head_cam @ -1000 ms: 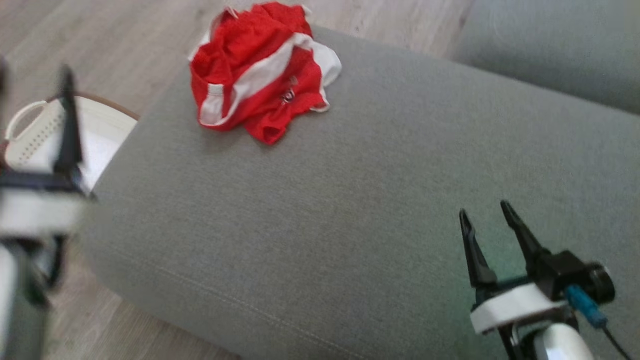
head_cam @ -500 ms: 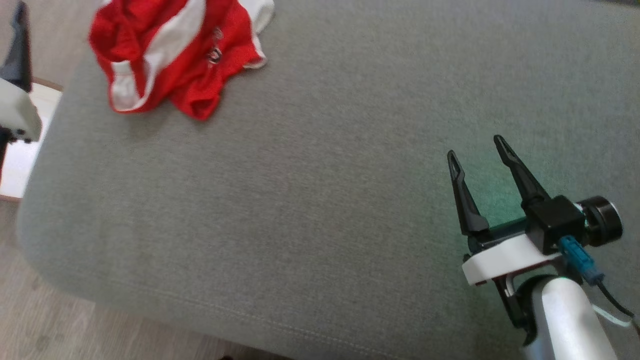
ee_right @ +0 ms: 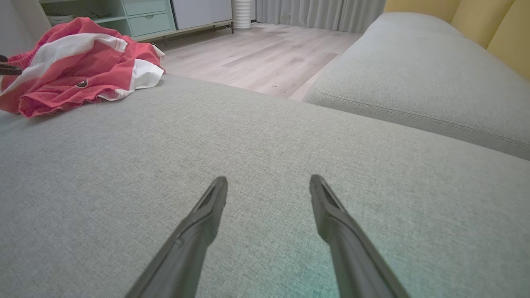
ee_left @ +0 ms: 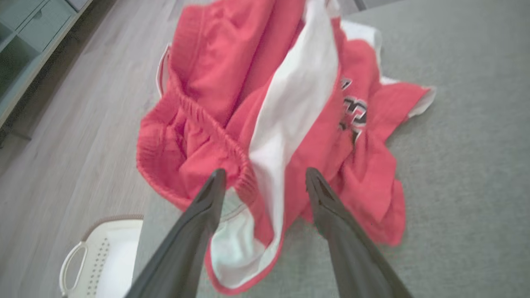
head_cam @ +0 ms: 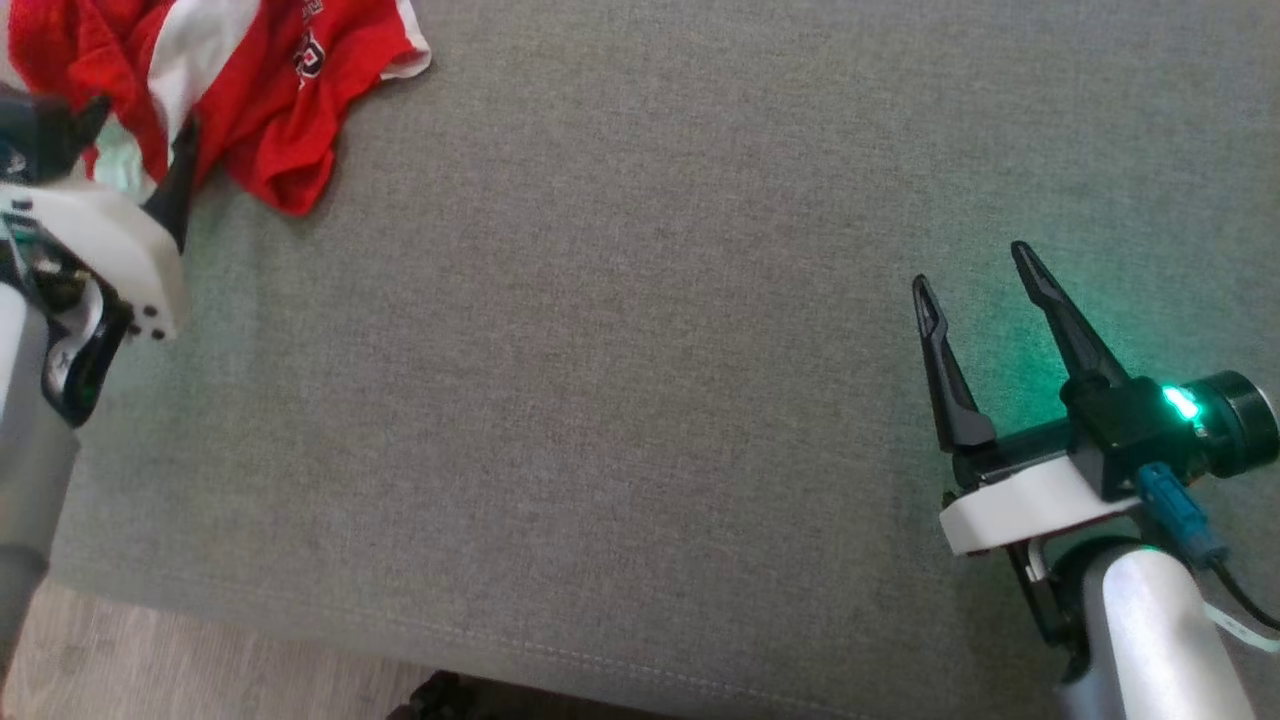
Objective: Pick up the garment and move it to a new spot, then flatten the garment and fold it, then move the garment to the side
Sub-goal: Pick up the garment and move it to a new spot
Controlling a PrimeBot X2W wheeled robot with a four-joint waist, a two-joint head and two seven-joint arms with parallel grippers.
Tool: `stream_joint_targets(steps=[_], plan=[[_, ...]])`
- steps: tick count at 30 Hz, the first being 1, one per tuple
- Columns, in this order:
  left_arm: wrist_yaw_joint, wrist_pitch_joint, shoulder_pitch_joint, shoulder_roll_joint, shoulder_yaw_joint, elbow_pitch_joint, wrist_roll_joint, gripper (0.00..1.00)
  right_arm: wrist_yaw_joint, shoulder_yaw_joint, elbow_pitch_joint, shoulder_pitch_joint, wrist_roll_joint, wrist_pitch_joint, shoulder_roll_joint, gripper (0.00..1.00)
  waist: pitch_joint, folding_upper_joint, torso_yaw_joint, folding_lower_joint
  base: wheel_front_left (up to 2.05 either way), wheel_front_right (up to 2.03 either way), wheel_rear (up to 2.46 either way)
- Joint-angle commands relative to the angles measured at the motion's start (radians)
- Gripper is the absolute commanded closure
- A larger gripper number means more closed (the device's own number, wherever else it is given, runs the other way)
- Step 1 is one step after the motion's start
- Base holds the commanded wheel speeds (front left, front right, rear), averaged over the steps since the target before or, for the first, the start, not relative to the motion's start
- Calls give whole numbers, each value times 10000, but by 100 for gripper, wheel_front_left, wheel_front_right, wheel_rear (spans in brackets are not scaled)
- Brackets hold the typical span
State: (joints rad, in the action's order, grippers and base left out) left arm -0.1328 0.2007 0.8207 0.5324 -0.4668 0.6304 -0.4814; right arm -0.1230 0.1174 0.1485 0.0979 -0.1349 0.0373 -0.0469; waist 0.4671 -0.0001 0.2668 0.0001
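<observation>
The garment (head_cam: 260, 90) is a crumpled pair of red shorts with white stripes and a dark logo, lying at the far left corner of the grey sofa cushion (head_cam: 640, 400). My left gripper (head_cam: 135, 150) is open, right at the garment's near edge. In the left wrist view the garment (ee_left: 290, 124) lies beneath and between the spread fingers of the left gripper (ee_left: 265, 174), by the elastic waistband. My right gripper (head_cam: 970, 268) stands open over bare cushion at the right, far from the garment (ee_right: 78, 70). Nothing lies between the fingers of the right gripper (ee_right: 269, 180).
A white perforated basket (ee_left: 99, 256) sits on the wood floor (ee_left: 83, 124) beside the cushion's left edge. A second grey cushion (ee_right: 414, 82) lies beyond a gap at the far right. A teal cabinet (ee_right: 140, 16) stands across the room.
The head camera has swung, so the garment now sits at the upper left of the view. My left gripper has come in over the garment's near edge. The right gripper stays open.
</observation>
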Motion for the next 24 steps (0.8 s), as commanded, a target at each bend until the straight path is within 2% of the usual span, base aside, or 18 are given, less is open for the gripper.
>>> stream_joint_targets(steps=[1,6,7,8,9,11,18,24], plan=[[24,53,508,828,288,4,-76,0,-77,234,407,135,-73,43,-33,0,95,1,13,-1,0,0,0],[23,464,548,864,-200,807,-284,0,-77,260,495,120,-125,81,-33,0,214,1,13,-1,0,0,0],[23,548,532,860,-322,898,-374,4,-77,271,508,121,-127,88,-33,0,229,1,8,-1,0,0,0],[23,586,529,862,-419,968,-464,36,-77,279,517,121,-129,99,-33,0,245,1,5,-1,0,0,0],[22,561,539,865,-478,1028,-546,60,-77,285,521,124,-132,111,-33,0,260,1,3,-1,0,0,0],[22,445,547,859,-568,1143,-695,100,-77,287,509,128,-136,114,-33,0,262,1,0,-1,0,0,0],[22,-228,739,1009,-705,1375,-1022,100,-77,237,261,182,2,-50,-33,0,-123,1,-9,-1,0,0,0],[22,-388,1129,1378,-713,1063,-1396,100,-77,279,-325,165,513,-489,-33,0,-1078,1,-113,-1,0,0,0]])
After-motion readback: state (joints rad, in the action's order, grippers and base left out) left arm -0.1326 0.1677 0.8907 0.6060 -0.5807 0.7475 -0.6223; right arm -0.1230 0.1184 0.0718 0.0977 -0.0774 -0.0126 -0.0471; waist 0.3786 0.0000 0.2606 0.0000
